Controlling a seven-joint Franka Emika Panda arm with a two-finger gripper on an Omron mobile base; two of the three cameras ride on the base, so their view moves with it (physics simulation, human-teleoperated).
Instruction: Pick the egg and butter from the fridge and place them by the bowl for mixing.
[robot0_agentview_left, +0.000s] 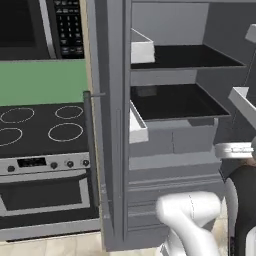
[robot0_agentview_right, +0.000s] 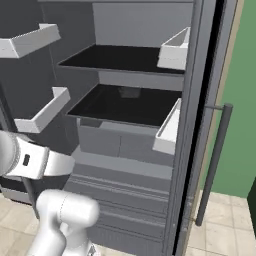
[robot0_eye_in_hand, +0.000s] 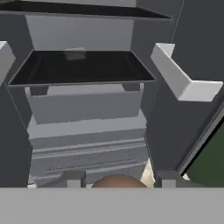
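Two dark finger tips rise at the bottom of the hand view, and between them sits the egg (robot0_eye_in_hand: 119, 181), a brownish rounded top pressed close on both sides, so the gripper (robot0_eye_in_hand: 119, 180) is clamped on it. Ahead of the gripper stands the open fridge (robot0_eye_in_hand: 83, 127). Straight in front and a little above the fingers lies a dark shelf (robot0_eye_in_hand: 83, 68), its surface bare apart from a faint grey reflection near the back wall. Higher again runs the edge of an upper shelf (robot0_eye_in_hand: 87, 9). Below the dark shelf, nearer the fingers, are grey drawer fronts (robot0_eye_in_hand: 85, 109) and ribbed grey panels. Up and to the right of the gripper a white door bin (robot0_eye_in_hand: 183, 78) juts out from the inner side of the door; another white bin edge shows at the far left. Beyond the door's lower right edge a strip of green wall (robot0_eye_in_hand: 210, 162) appears.

From the left base view, the black-topped stove (robot0_agentview_left: 42, 125) with its ring burners stands left of the fridge, well apart from the arm, and a long grey bar handle (robot0_agentview_left: 90, 145) runs down between them. Whether the butter is anywhere here I cannot tell.
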